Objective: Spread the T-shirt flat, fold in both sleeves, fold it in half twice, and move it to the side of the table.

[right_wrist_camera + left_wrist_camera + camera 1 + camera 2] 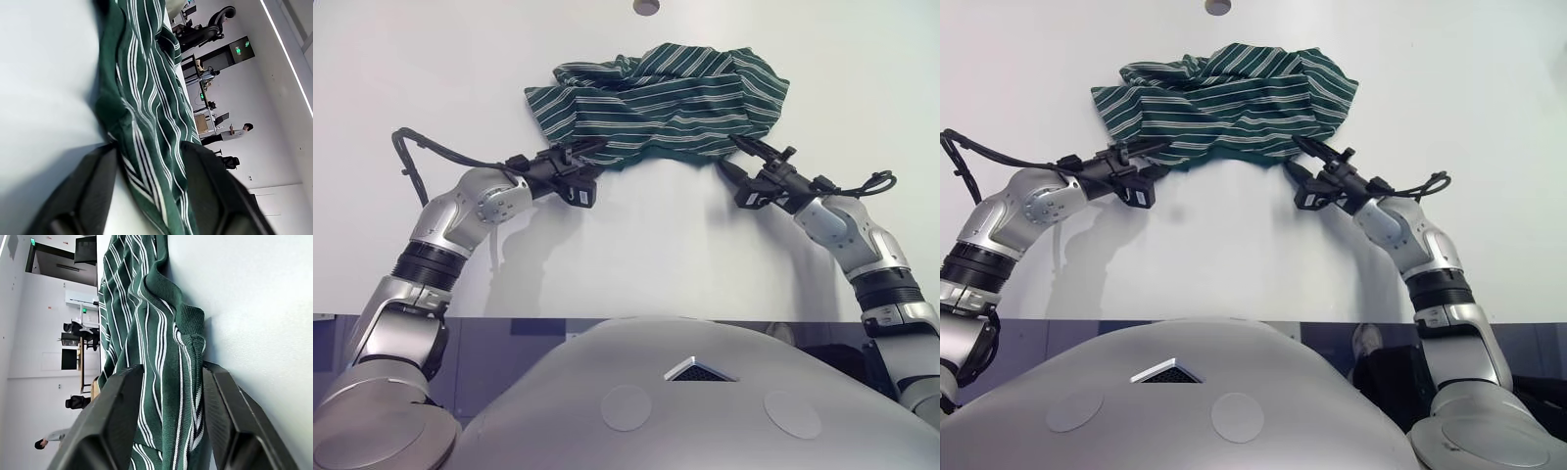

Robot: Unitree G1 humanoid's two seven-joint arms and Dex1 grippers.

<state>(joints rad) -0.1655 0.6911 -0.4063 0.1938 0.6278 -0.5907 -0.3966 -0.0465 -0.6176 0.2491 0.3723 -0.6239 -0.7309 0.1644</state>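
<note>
Soft, light T-shirt point(658, 96) lies bunched at the far middle of the desk point(656, 255). Left tool point(171, 371) and right tool point(149, 147) each seem to be closing on its near hem, well-spaced holds for spreading.

No readable text; green wall sign point(238, 50) too small to read.

T-shirt point(661, 98) lies on table point(656, 255) between left pincer point(585, 152) and right pincer point(740, 149).

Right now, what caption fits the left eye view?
Left gripper and right gripper close on the crumpled T-shirt on the table.
</note>
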